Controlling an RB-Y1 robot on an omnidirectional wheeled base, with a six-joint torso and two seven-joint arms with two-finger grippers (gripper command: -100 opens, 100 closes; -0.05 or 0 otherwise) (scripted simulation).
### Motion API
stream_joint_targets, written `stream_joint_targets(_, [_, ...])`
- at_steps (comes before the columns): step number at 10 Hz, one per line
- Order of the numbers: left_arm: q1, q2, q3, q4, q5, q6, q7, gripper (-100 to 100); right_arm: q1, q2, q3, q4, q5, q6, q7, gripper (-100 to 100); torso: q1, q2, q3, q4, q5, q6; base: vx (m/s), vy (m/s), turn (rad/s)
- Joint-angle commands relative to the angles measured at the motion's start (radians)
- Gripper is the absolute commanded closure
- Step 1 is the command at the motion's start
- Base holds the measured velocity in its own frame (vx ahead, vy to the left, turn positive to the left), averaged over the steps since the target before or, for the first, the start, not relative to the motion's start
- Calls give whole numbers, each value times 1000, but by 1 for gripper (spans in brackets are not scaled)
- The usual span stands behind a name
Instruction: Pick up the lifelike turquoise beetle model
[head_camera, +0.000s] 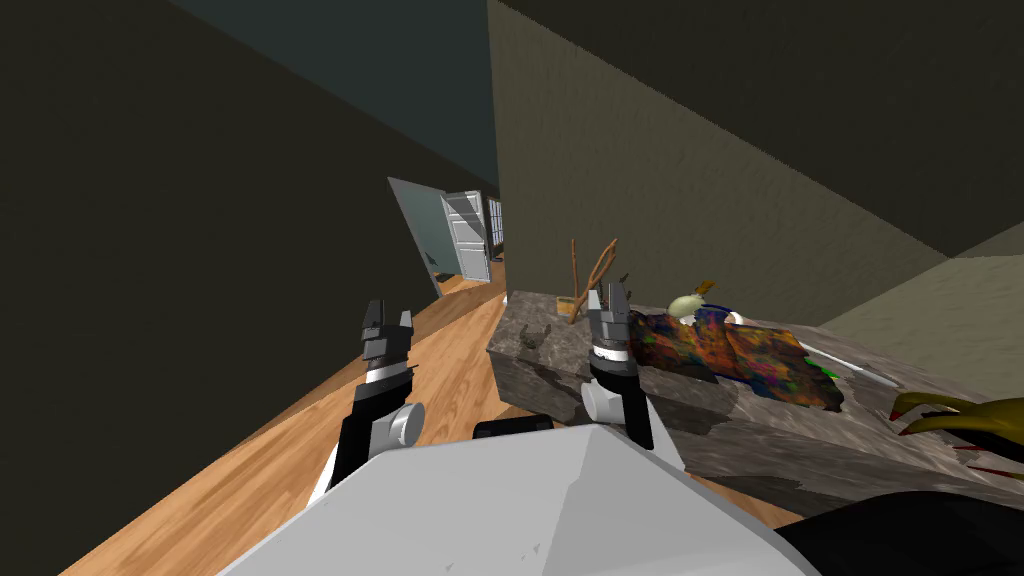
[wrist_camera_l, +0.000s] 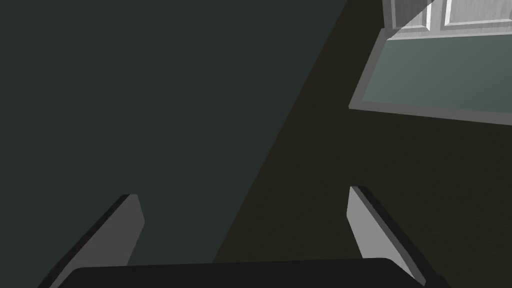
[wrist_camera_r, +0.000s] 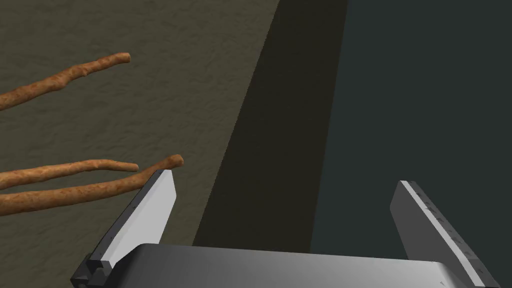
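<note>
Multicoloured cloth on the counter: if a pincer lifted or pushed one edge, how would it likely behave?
Probably floppy: the cloth lies in folds and follows the counter, so a lifted edge would likely sag. Pushed, it would likely bunch rather than slide whole. The pale round thing at its far edge might get dragged or roll.

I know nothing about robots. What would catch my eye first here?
The splashy multicoloured cloth stands out most, lying on the grey stone-patterned table just past the right gripper. Brown twigs rise at the table's far end. The right gripper and the left gripper, which is over the wooden floor, are both held up with fingers open.
</note>
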Motion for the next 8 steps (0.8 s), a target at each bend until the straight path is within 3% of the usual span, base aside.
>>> stream_joint_targets(1, [0,0,0,0,0,0,0,0,2,-34,3,17,3,6,2,-100,0,0,0,0,0,0,-60,48,-1])
stream_joint_targets(4, [0,0,0,0,0,0,0,0,9,-124,14,82,17,28,8,-100,8,8,4,2,2,0,-114,127,4])
stream_joint_targets(5, [0,0,0,0,0,0,0,0,9,-131,14,82,17,28,8,-100,10,8,4,2,2,0,-57,128,-3])
stream_joint_targets(7, [0,0,0,0,0,0,0,0,16,-201,25,149,31,48,14,-100,7,4,2,1,2,0,-70,109,24])
stream_joint_targets(8, [0,0,0,0,0,0,0,0,16,-214,25,149,31,48,14,-100,7,5,3,1,2,0,-62,97,5])
